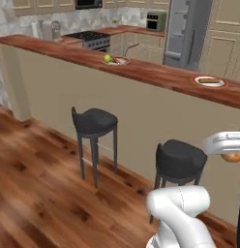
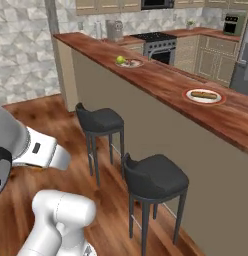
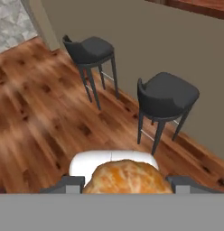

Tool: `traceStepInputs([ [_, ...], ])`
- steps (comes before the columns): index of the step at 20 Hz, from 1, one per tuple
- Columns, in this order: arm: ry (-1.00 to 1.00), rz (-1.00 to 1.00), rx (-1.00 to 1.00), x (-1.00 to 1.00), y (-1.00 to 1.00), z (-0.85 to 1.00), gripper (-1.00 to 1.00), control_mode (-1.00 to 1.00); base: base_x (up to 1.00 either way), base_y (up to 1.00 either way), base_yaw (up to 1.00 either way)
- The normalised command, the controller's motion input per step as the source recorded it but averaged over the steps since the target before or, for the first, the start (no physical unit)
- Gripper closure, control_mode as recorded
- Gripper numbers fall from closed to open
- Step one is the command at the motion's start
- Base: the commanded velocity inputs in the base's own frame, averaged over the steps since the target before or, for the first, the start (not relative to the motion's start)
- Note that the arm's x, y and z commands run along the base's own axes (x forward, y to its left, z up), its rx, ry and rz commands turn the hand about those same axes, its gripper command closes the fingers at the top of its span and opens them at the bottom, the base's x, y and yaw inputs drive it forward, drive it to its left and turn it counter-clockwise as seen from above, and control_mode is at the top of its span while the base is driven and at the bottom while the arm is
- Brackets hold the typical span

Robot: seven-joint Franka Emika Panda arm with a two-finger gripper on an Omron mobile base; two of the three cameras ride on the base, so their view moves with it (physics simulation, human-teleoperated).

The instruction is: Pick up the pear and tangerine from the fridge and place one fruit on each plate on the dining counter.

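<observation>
Worktop [image 1: 156,77] runs as a long reddish-brown bar across the scene, raised on a beige base, with the fridge [image 1: 187,34] well behind it on the kitchen side. We're on the floor side, low and short of the bar, two dark stools [image 2: 155,176] between us and its base.

Two plates up there. Far-left plate [image 1: 120,60] already has the pear [image 1: 108,58] at its rim, touching or partly on it; can't tell exactly from here. So we judge that half done. Near-right plate [image 1: 209,81] carries a brown oblong item, lying lengthways along the bar. It's not one of our fruits, but there's pale dish showing around it.

Tool [image 3: 126,181] is clamped on the tangerine [image 3: 127,177]: hand view shows the orange fruit sitting between the two dark fingers [image 3: 68,185], filling the gap. Left base view catches the fruit [image 1: 232,157] at the far right edge, tucked under the white hand.

Key relation: the free target, the near-right plate, lies forward of the tool, slightly left in the left base view. Tool sits at about the height of the bar's top surface. We judge the next move needs lift first, then reach forward over the bar edge, clearing the nearer stool.

Risk: setting down on the brown item, so the fruit rolls off. We'd aim for bare dish beside it.
</observation>
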Motion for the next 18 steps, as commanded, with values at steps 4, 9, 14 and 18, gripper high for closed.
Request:
traceStepInputs([
  [4,0.0,0.0,0.0,0.0,0.0,0.0,1.0,1.0,0.65,0.01,-0.49],
  [9,0.0,0.0,0.0,0.0,0.0,0.0,1.0,1.0,0.59,0.07,-0.5],
  [14,0.0,0.0,0.0,0.0,0.0,0.0,1.0,1.0,0.58,0.2,-0.49],
  [18,0.0,0.0,0.0,0.0,0.0,0.0,1.0,1.0,0.74,0.51,-0.42],
])
